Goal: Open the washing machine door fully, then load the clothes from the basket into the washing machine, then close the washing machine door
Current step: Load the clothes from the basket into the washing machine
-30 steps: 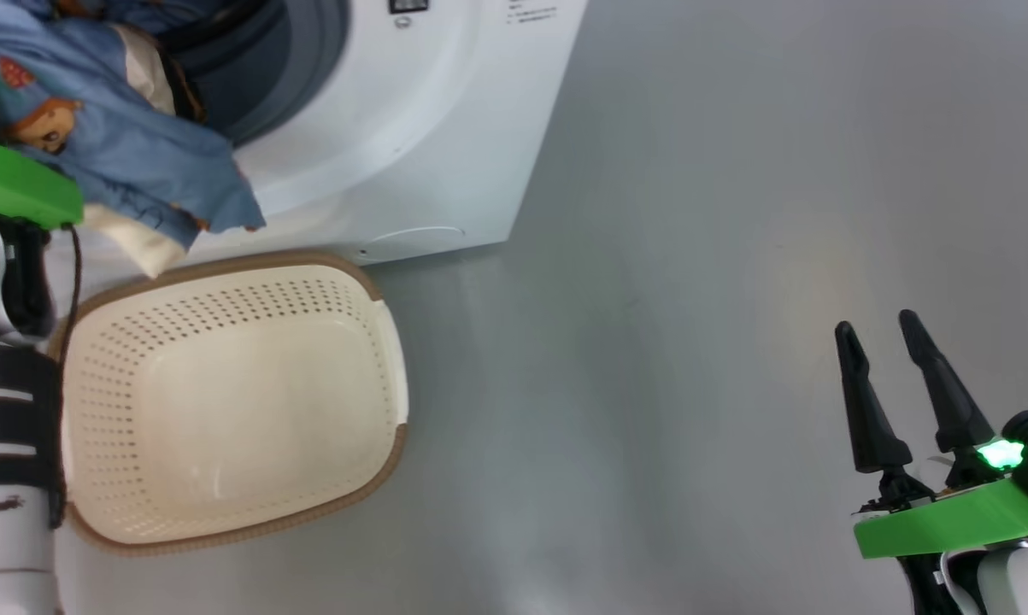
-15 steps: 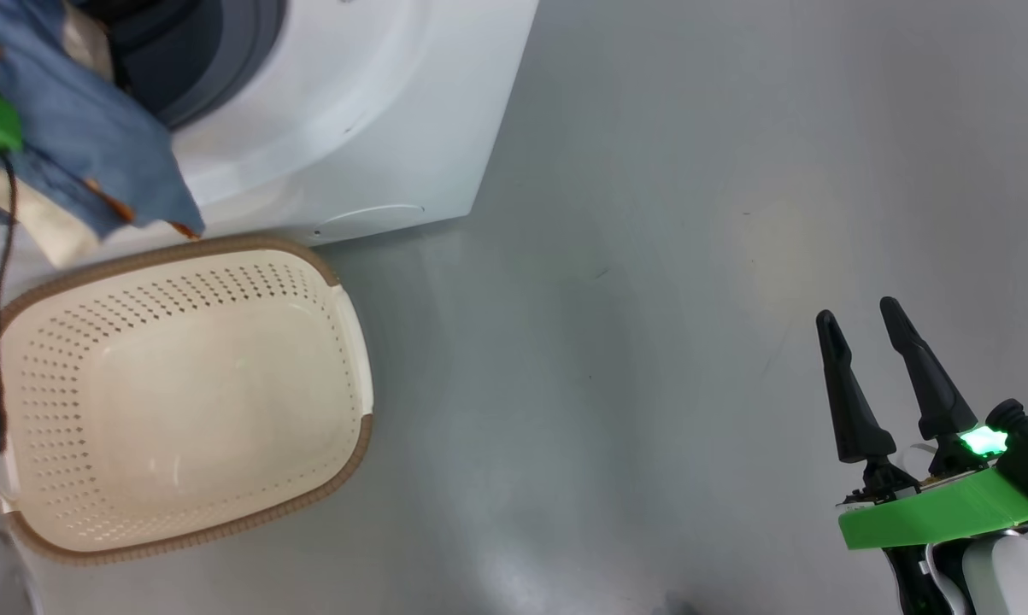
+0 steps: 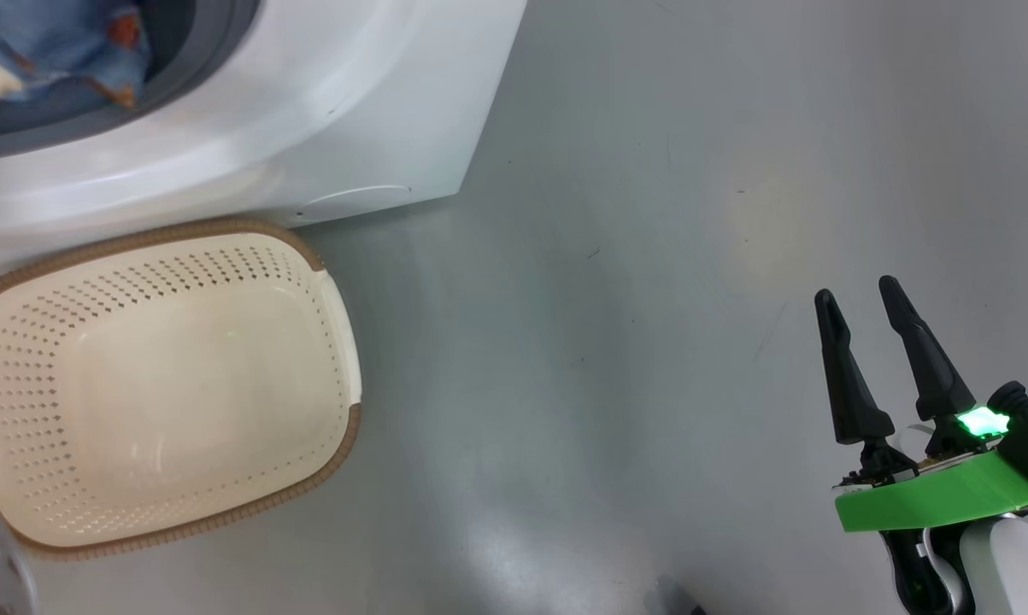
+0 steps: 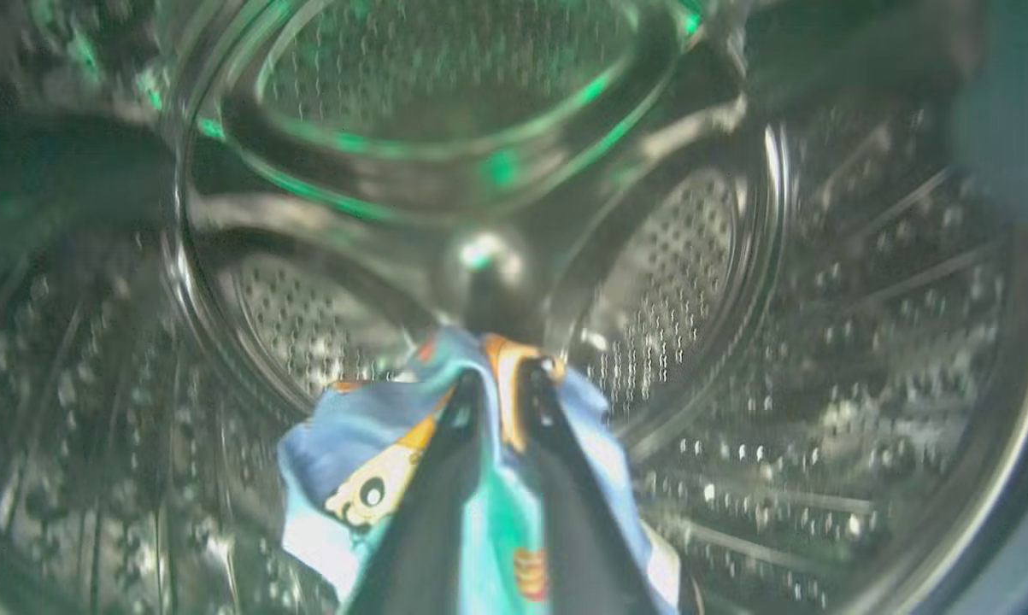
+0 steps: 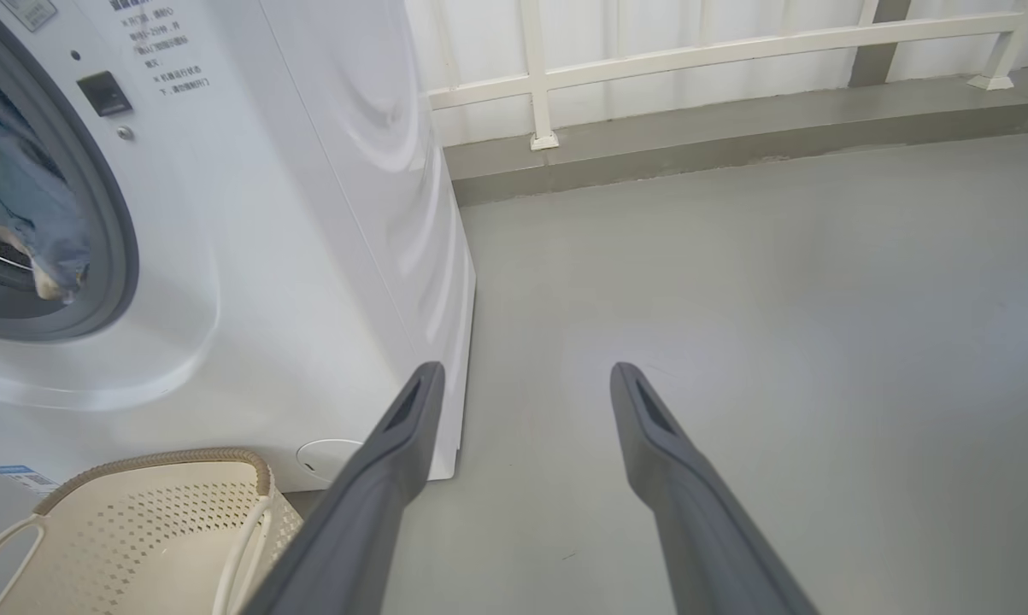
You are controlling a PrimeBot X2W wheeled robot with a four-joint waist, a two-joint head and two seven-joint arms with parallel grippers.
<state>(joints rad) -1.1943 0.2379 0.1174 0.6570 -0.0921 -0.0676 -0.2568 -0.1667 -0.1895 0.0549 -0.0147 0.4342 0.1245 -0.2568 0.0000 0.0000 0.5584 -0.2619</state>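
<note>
— Left wrist view, nearest first: left end effector (image 4: 501, 373) is clenched on the clothes (image 4: 368, 436). Fingers are almost together, with fabric pinched between the tips. The rest of the cloth hangs under them, inside the drum (image 4: 693, 256).

— How deep in?

— Can't tell, that view is blurred. Head view shows part of the cloth right at the mouth, next to the grey gasket (image 5: 116, 239).

— So the risk is a shallow drop.

— Yes. If it lets go here, a trailing edge may lie over the gasket. Then the door bites it on closing, or the load slides back out towards the basket (image 3: 44, 359).

— Anything else?

— Snagging. The cloth is bunched round both fingers. If the arm pulls back before the fingers are properly apart, it could drag the clothes out again.

— Collision?

— Possible. There's steel wall all round the fingers, so a push deeper without a clear view could scrape the drum.

— Basket state?

— Looks empty. It sits on the floor (image 3: 650, 342) just in front of the washing machine (image 3: 351, 102). Whether it fouls the door swing I can't judge.

— Right side?

— Right end effector (image 3: 858, 290) is released, fingers spread, holding nothing. It's over bare floor, well apart from the machine. No hazard unless the body turns and swings it into the cabinet corner.
</note>
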